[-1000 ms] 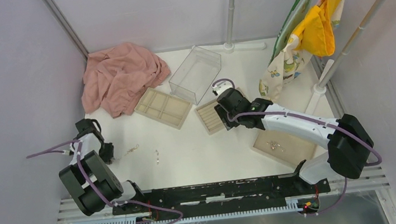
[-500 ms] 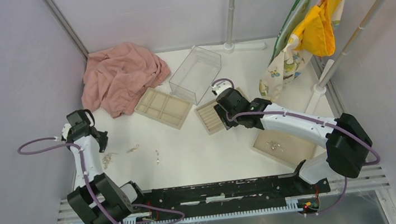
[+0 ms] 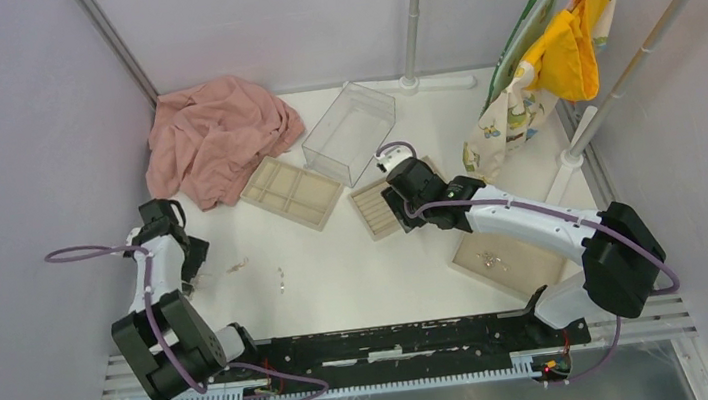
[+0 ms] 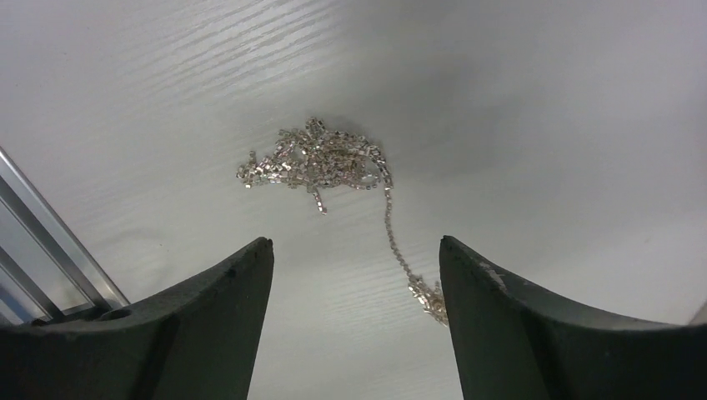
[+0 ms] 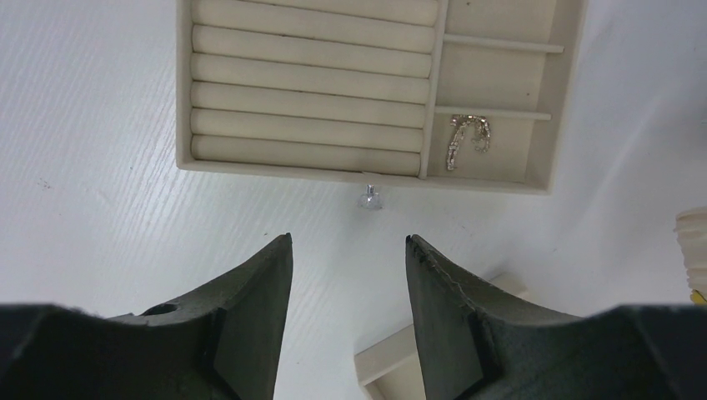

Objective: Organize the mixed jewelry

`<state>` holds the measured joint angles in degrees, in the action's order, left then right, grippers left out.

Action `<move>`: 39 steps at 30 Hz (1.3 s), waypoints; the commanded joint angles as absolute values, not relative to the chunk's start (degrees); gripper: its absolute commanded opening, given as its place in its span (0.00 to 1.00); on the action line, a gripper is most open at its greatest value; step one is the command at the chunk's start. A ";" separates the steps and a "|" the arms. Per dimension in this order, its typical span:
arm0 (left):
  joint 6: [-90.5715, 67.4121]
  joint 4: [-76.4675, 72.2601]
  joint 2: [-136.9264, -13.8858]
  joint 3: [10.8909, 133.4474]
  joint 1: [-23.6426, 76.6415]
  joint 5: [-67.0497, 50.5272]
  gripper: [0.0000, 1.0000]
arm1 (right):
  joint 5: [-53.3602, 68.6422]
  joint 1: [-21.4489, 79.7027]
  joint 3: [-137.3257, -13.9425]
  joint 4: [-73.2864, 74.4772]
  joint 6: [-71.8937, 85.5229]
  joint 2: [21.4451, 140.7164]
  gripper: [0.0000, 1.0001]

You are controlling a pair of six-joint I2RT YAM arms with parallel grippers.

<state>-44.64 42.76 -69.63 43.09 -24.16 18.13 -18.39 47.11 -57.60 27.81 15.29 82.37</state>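
The jewelry lies in scattered spots. A bunched silver chain (image 4: pixel 317 162) lies on the white table, and its thin tail (image 4: pixel 421 292) runs up to my left gripper's right finger. My left gripper (image 4: pixel 354 250) is open and empty just above it; in the top view the left gripper (image 3: pixel 193 271) is at the table's left edge. Two small pieces (image 3: pixel 235 267) (image 3: pixel 281 280) lie to its right. My right gripper (image 5: pixel 348 237) is open and empty over a tiny stud (image 5: pixel 370 198) beside the ring-roll tray (image 5: pixel 188 83). A short chain piece (image 5: pixel 467 137) lies in one of the tray's compartments.
A second beige compartment tray (image 3: pixel 291 192) and a clear plastic box (image 3: pixel 349 132) stand at the back, with a pink cloth (image 3: pixel 212 141) behind left. A third tray (image 3: pixel 529 266) at the right holds some silver pieces (image 3: pixel 490 260). A rack with clothes (image 3: pixel 554 46) stands at the back right.
My left arm swung back towards the wall, baring the chain, then came forward over it again. The right arm has barely moved.
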 commanded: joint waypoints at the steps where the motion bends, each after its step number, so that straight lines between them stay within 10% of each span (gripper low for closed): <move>1: -44.72 37.96 -72.42 42.61 -24.90 21.69 0.78 | -18.91 46.84 -58.86 28.36 13.51 81.69 0.59; 21: -43.07 34.01 -81.35 43.73 -29.70 18.64 0.52 | -18.77 46.91 -60.39 28.19 14.67 83.04 0.58; 32: -41.49 34.33 -77.46 43.45 -29.13 15.23 0.04 | -18.93 46.87 -59.34 27.68 15.06 82.18 0.58; 39: -42.10 39.49 -69.26 47.58 -16.64 12.26 0.02 | -19.48 46.86 -60.35 27.95 15.13 81.44 0.58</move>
<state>-43.44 36.25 -74.37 42.68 -24.71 13.91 -18.41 47.09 -57.95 29.19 14.48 83.22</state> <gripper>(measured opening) 0.050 0.581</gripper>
